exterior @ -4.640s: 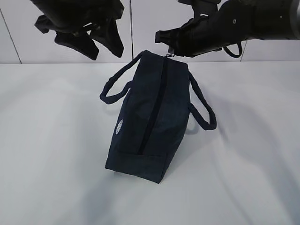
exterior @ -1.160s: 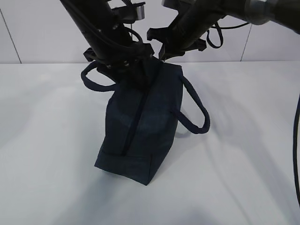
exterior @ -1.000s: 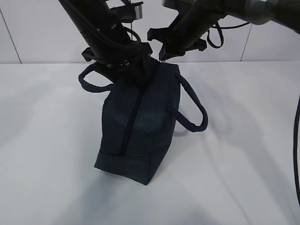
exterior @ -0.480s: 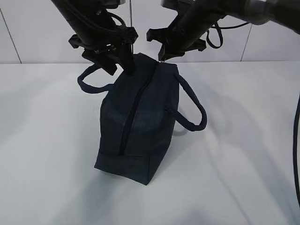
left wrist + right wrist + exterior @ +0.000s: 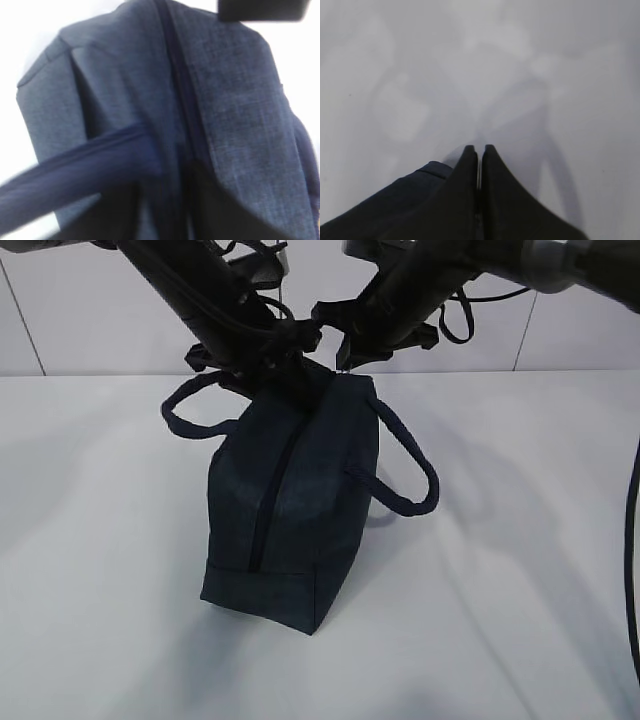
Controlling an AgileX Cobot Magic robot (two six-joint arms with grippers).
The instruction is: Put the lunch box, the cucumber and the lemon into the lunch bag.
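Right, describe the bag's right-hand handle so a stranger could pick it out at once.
Start at the white table, where a dark navy lunch bag stands in the middle under both arms. On its right side a fabric loop handle droops outward and down. The other handle, on the left, sits higher, up by the left arm.

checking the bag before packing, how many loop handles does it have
2. One handle loops out from the left side of the lunch bag near its far end; the other handle hangs off the right side. Neither is held by an end effector.
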